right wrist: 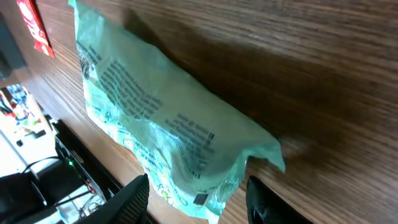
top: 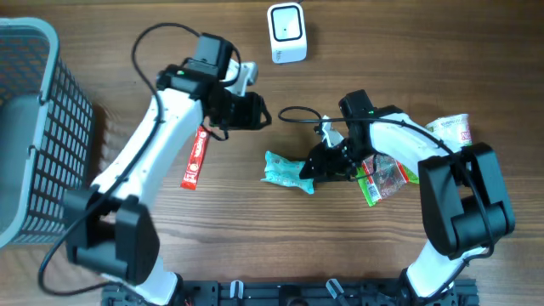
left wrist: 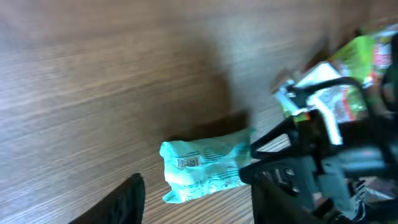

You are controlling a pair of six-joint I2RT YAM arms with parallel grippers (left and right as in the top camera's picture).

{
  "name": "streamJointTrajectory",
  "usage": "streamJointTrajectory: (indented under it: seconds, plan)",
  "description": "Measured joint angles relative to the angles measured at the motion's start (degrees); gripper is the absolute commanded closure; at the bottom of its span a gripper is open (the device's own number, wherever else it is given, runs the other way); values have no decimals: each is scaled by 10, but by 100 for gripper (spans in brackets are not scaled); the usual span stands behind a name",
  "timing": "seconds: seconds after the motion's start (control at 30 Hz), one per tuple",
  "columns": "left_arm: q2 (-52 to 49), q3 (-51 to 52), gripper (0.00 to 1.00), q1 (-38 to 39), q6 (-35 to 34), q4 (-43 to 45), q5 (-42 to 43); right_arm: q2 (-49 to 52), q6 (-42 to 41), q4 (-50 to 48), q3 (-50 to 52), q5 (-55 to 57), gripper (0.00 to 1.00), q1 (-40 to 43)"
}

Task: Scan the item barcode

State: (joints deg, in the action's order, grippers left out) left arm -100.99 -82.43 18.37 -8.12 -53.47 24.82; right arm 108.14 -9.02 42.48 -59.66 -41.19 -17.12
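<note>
Lying lengthwise left-right, teal packet (top: 285,170), right gripper (right wrist: 198,190) open astride its end, left gripper (top: 260,112) open

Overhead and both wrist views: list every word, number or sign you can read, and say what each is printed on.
No text can be quoted from any view.
Teal packet: lines of dark print, too blurred to read.
Red packet: white lettering, too small to read.
Green packets: print too small to read.
White scanner: no lettering shows.
</note>
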Motion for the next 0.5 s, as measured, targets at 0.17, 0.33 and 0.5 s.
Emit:
streamJointTrajectory:
  seconds: [0.17,0.33,0.5]
  plan:
    - [-76,3,45,3,-9,-14,-2,0,-22,-34,4,-4,50,0]
    - [-136,5,48,3,-7,-57,0,0,-32,-41,4,-4,50,0]
    - [-162,7,46,-1,70,-98,56,0,-32,-47,4,-4,50,0]
